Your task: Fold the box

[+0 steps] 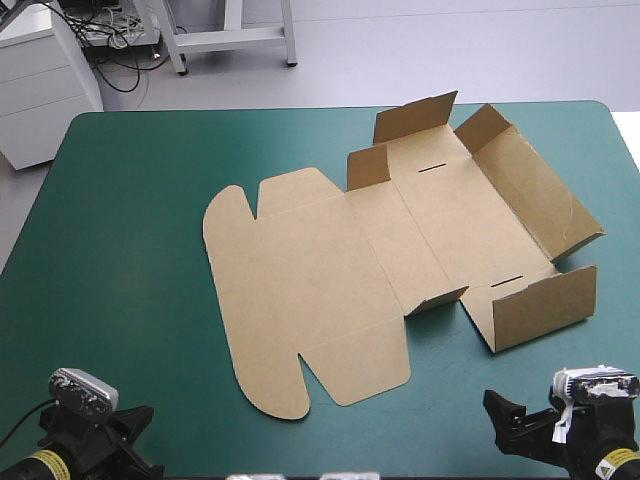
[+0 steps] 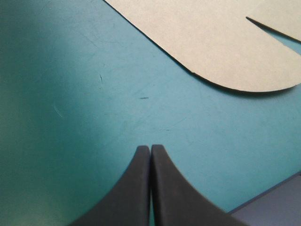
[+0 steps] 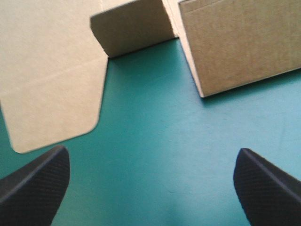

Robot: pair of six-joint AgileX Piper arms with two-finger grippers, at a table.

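Teal-green table (image 1: 130, 250) holds just the brown box (image 1: 300, 270), a cut board sheet approx. mid-table. Left part lies flat on the cover; walls at right end stand raised

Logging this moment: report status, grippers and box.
Left gripper shut, right gripper open, both at the table's near edge, off the box. Box mostly flat, right-end walls raised. Nothing in the way.

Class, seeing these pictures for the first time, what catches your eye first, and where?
The brown box sprawls across the middle of the teal-green table, its left half flat, walls on its right half raised. Both grippers sit at the near edge, clear of it: left gripper shut, right gripper open.
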